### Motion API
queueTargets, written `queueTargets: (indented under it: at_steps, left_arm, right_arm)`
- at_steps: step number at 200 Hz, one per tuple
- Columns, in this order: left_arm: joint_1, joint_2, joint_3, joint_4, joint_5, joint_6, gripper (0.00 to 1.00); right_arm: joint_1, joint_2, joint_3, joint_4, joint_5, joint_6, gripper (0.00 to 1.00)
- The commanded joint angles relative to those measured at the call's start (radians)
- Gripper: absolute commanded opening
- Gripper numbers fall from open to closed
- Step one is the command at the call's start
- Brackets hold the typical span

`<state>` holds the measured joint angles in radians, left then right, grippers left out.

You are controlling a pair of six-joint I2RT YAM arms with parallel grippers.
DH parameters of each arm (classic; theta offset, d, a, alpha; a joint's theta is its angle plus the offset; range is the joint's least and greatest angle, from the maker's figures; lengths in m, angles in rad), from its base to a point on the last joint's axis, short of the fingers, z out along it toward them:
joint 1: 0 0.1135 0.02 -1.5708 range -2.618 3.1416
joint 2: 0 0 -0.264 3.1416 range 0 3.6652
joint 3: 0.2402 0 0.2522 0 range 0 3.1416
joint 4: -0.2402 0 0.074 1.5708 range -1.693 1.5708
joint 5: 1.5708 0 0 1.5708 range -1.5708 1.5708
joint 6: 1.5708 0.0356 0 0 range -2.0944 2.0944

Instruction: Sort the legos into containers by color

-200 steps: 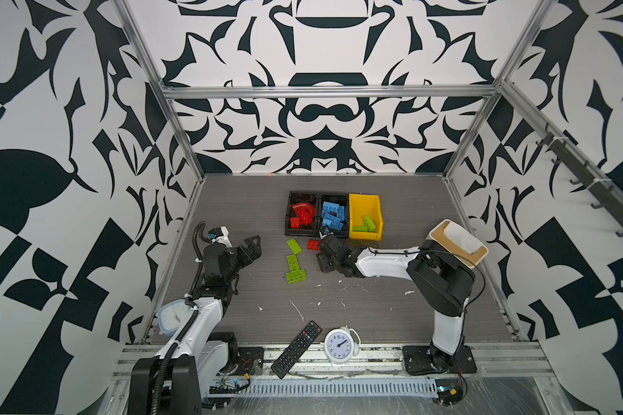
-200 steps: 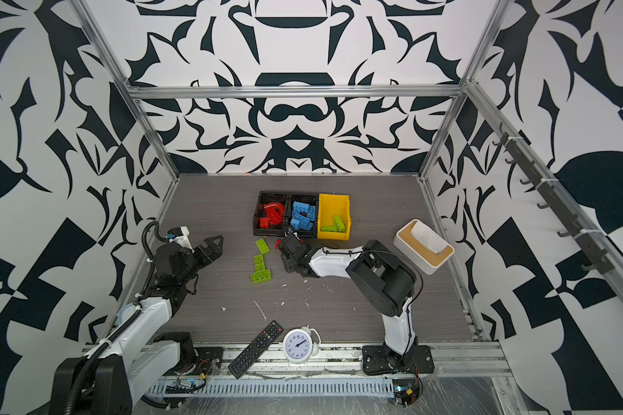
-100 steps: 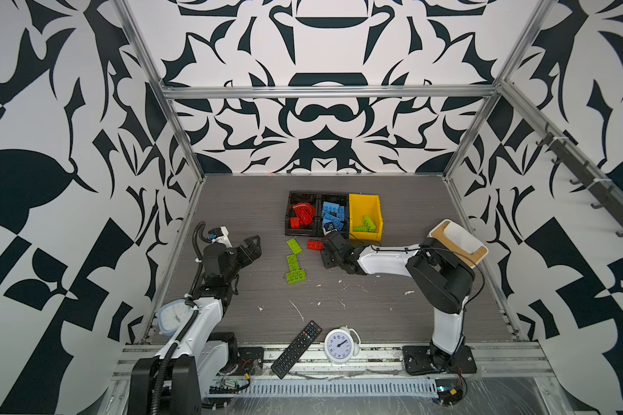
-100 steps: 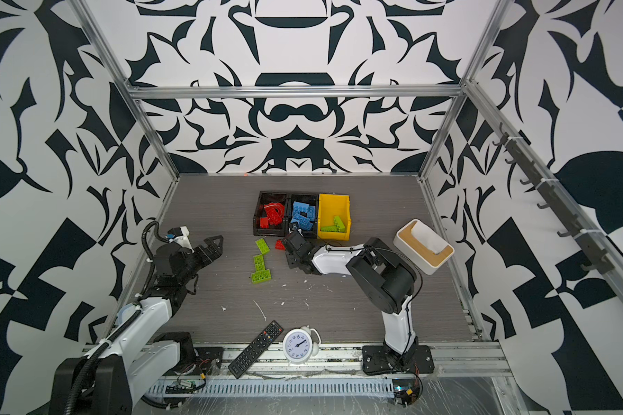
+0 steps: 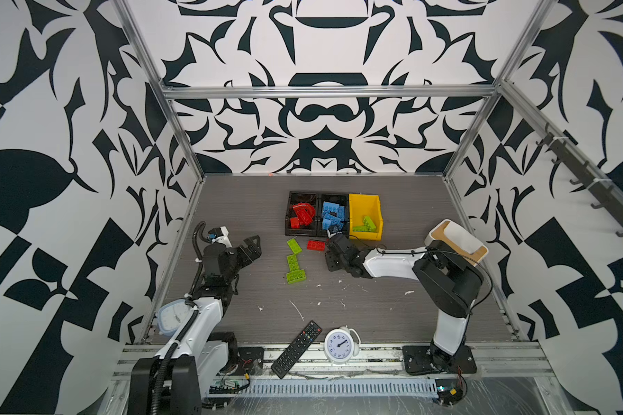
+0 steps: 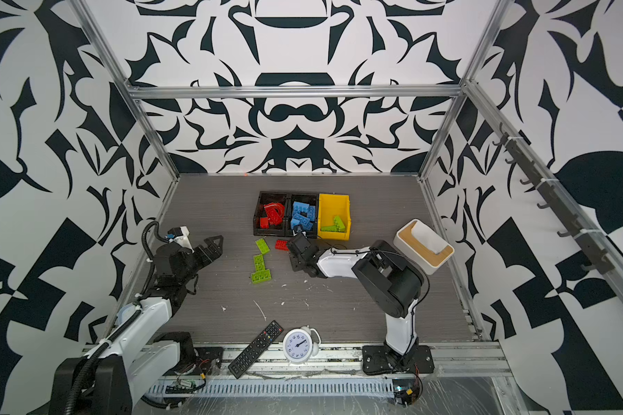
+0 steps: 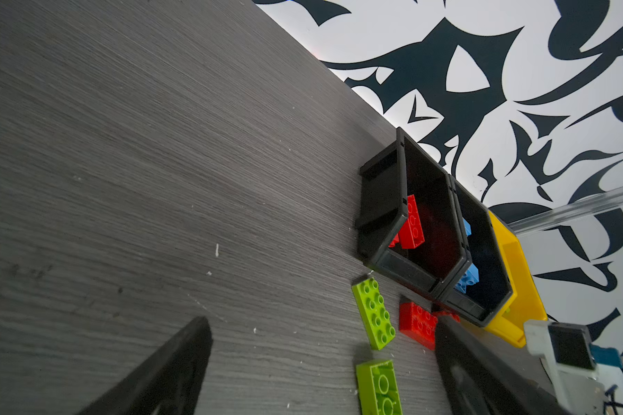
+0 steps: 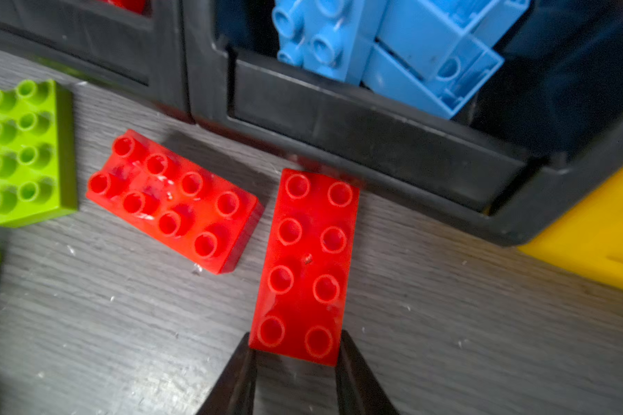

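**Op:** Quick rundown, front to back?

**Spotter:** Nearest you, the remote (image 5: 296,348) and clock (image 5: 339,345) sit at the front edge. Not part of the job, so leave 'em. Next back, your left gripper (image 5: 255,246) hovers above the table (image 5: 374,309) w/ jaws spread and nothing in it. Looks parked aside so the 2 arms don't clash.

**Op:** Loose stuff?

**Spotter:** 3 lime legos (image 5: 292,262) lie btwn your arms. Just past them are 2 reds. The loose red brick (image 8: 173,201) lies flat, just beside the lime one nearest the bins. The held red brick (image 8: 306,266) is in your right gripper (image 8: 295,348): jaws pinch its near end across the narrow width, long axis pointing at the bins. Lifted or resting on the table, can't tell.

**Op:** Why grab that end?

**Spotter:** My guess: the far end sits close to a black bin wall, so only the near end leaves room for both fingers.

**Op:** Where's it go?

**Spotter:** Behind it, 3 bins in a row. The left black bin (image 5: 291,201) holds reds incl. the arch (image 5: 303,210), so that's your target. The middle black bin (image 5: 333,196) w/ blues is straight ahead of your brick, so I'd say shift toward the left arm's side before you drop. The yellow bin (image 5: 365,199) at the other end has lime pieces (image 5: 365,225). The white box (image 5: 457,237) off right isn't a target.
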<state>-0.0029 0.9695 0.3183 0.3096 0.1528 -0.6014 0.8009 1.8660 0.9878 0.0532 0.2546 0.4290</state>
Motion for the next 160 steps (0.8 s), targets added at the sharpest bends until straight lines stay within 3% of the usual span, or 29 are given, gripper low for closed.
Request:
queueTargets:
  at_steps: [1,54,68,80,93,117,160]
  left_arm:
    - [0.003,-0.012,0.021,-0.007,-0.011,0.009,0.99]
    - [0.003,-0.015,0.021,-0.009,-0.012,0.009,1.0]
    - [0.003,-0.015,0.021,-0.008,-0.012,0.01,0.99]
    - [0.003,-0.014,0.021,-0.008,-0.012,0.009,0.99]
    - [0.003,-0.012,0.022,-0.008,-0.012,0.009,0.99]
    - [0.003,-0.011,0.022,-0.007,-0.01,0.009,0.99]
    - [0.003,-0.015,0.022,-0.008,-0.012,0.011,0.99]
  right_arm:
    - [-0.011,0.008,-0.011,0.004,-0.013,0.007,0.33]
    - [-0.011,-0.026,-0.025,-0.009,-0.017,-0.021,0.3]
    - [-0.011,-0.046,-0.029,-0.025,-0.017,-0.028,0.36]
    - [-0.011,-0.065,-0.032,-0.037,-0.033,-0.031,0.48]
    - [-0.011,-0.087,-0.034,-0.056,-0.05,-0.035,0.48]
    - [-0.011,-0.111,-0.019,-0.117,-0.154,-0.029,0.61]
    - [-0.01,-0.177,0.013,-0.271,-0.247,-0.028,0.67]
